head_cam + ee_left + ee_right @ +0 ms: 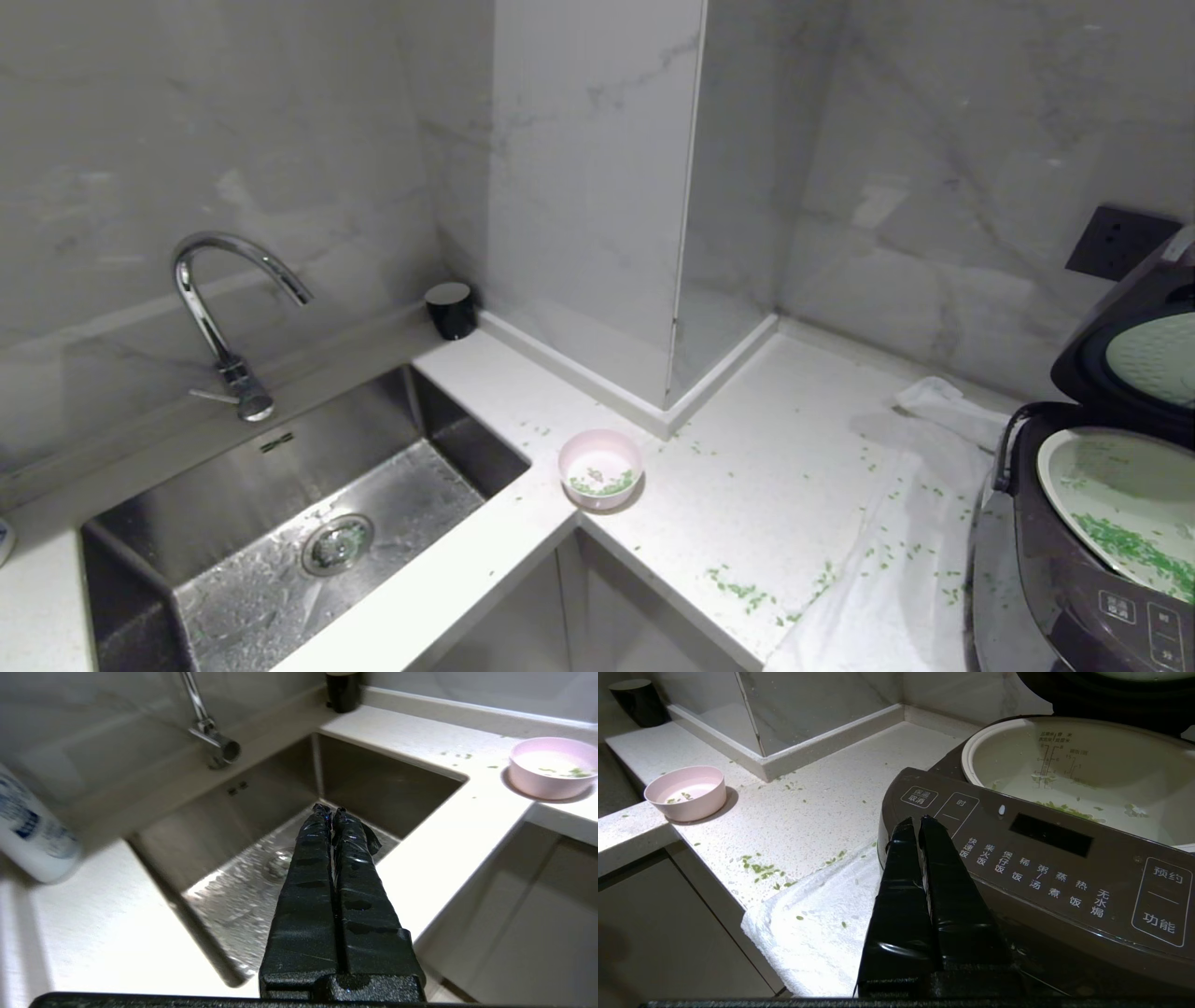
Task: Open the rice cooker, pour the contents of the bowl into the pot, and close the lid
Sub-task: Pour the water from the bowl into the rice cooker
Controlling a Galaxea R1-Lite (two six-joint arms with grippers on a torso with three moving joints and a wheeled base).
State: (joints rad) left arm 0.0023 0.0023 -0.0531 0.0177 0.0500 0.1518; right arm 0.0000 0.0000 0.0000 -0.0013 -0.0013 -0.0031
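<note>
**Ana:** Lower right of the head view, closest to the camera, sits the large dark brown-grey rounded rice cooker (1074, 579) with its hinged dark lid (1134, 359) standing up. So the opening looks done?

**Ben:** Yes. Its round white inner pot (1120, 504) already holds a drift of bright green chopped contents (1134, 551), so I judge most of the pouring is done too. Plenty missed: green flecks lie over the white speckled stone counter (775, 485) and the white cloth (896, 579) under the cooker.

**Ana:** And the small shallow pale pink bowl (600, 469)?

**Ben:** Mid-frame, upright on the counter's inner corner beside the steel sink (280, 541), a few green bits left inside. It is well apart from the cooker.

**Ana:** What remains?

**Ben:** Closing the lid, as far as I can tell.

**Ana:** The tools?

**Ben:** Neither shows in the head view. The left gripper (331, 812) is clenched on nothing, over the sink. The right gripper (914, 823) is also pressed together and empty, in front of the cooker's panel.

**Ana:** Any writing?

**Ben:** Panel buttons carry white Chinese marks, among them 预约 and 功能 on the big button. The blue print on the white bottle (32, 830) is blurred.

**Ana:** Farther back?

**Ben:** A curved chrome tap (219, 317), a black round cup (451, 308), a dark wall socket (1120, 241) at upper right.
</note>
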